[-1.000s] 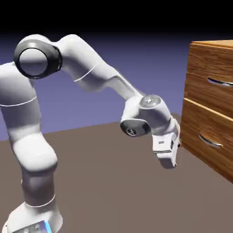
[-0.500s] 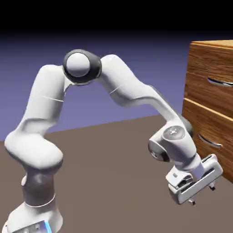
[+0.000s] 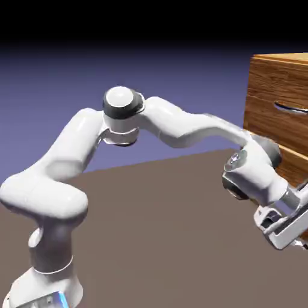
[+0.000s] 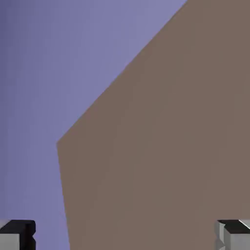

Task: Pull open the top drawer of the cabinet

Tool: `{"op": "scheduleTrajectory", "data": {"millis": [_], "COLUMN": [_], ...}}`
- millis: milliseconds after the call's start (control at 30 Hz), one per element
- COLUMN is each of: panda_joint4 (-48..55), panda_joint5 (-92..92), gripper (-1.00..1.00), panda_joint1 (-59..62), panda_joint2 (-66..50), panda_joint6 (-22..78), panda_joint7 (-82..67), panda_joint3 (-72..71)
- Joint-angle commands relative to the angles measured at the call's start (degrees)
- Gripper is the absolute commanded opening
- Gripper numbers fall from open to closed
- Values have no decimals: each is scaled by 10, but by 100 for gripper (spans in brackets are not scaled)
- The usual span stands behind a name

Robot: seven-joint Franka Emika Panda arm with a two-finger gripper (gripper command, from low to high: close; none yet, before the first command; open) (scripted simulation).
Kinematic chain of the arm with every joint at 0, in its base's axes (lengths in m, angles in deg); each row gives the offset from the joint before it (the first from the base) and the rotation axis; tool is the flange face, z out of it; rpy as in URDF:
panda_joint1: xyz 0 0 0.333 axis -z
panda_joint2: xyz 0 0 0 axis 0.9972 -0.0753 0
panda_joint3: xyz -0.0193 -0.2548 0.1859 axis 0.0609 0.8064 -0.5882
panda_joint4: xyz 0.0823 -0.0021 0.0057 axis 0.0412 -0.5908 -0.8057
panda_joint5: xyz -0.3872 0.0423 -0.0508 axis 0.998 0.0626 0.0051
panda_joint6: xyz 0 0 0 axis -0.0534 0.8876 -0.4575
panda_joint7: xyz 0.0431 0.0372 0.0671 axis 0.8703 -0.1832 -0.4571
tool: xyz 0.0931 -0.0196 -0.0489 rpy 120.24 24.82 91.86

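- Exterior view: the cabinet stands at the right edge of the picture on the brown counter, cut off by the frame. Its top drawer shows as the upper wood-grain front, shut flush with the cabinet face, with the curved silver handle running out of frame to the right.
- Exterior view: the white arm reaches low and to the right, and the tool sits at the lower right, below the top drawer and in front of the lower part of the cabinet, which the wrist mostly hides. It is well under the top handle and does not touch it.
- Hand view: only the counter and the blue-violet backdrop show, meeting along a slanted edge. No wood, no handle. The two grey fingertips sit at the far corners of the bottom edge, so the tool is released, spread wide, with nothing between the fingers.
- Step in hand, as I judge it: the approach, with no grasp yet made and the drawer not yet moved.
- Next move, as I judge it: lift the hand to the height of the top handle, turn it to face the drawer front so the handle lies between the fingers, then clench and pull straight outward. The risk is catching the lower drawer's handle instead.
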Motion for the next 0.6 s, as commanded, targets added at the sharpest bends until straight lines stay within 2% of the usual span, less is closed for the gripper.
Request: {"op": "scheduleTrajectory", "data": {"millis": [0, 500, 567], "panda_joint4": [12, 185, 191], "panda_joint5": [-25, -399, -412], "gripper": [0, 0, 0], "panda_joint1": [-10, -152, -157], "panda_joint2": [-21, -328, -338], "panda_joint6": [4, 64, 66], "panda_joint7": [6, 94, 97], "panda_joint3": [17, 273, 282]}}
